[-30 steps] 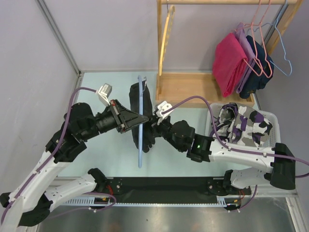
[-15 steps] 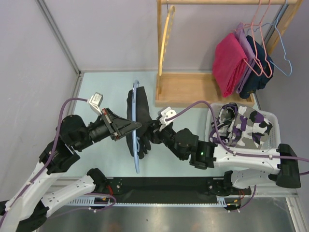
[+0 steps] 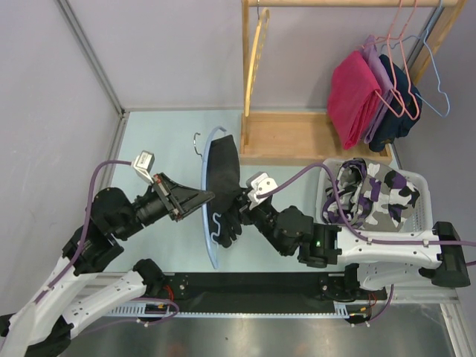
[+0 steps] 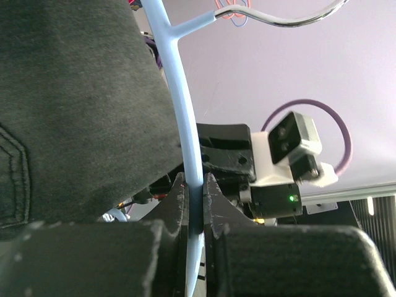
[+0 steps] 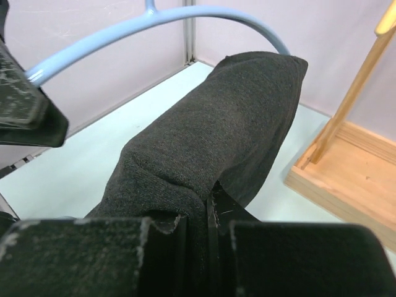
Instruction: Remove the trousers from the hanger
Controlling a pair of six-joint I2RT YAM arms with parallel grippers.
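A: Trousers (image 3: 222, 172): where do we put them?
B: Still on the hanger (image 3: 206, 236), draped over its blue arc. They are held over the table (image 3: 160, 149), between the two arms. Not off yet.

A: Grips?
B: Left gripper (image 3: 210, 195) is clamped on the hanger; its wrist view shows the bar pinched tight between the fingers. Right gripper (image 3: 238, 204) is closed on a fold of the trousers, with dark cloth nipped between its pads.

A: What do we log as changed over the last second?
B: Both arms have drawn back toward the near edge, and the hanger has turned. It was edge-on to the top camera; now we see its curve and hook. The cloth went along with it, so the two grips sit about as close as before.

A: Meaning?
B: We judge it repositioning, not removal. The cloth comes free only once the grips part, right pulling away while left holds.

A: Surroundings?
B: Wooden rack (image 3: 312, 137) with other clothes at far right. Basket (image 3: 413, 172) of laundry beside the right arm, well apart from the work.
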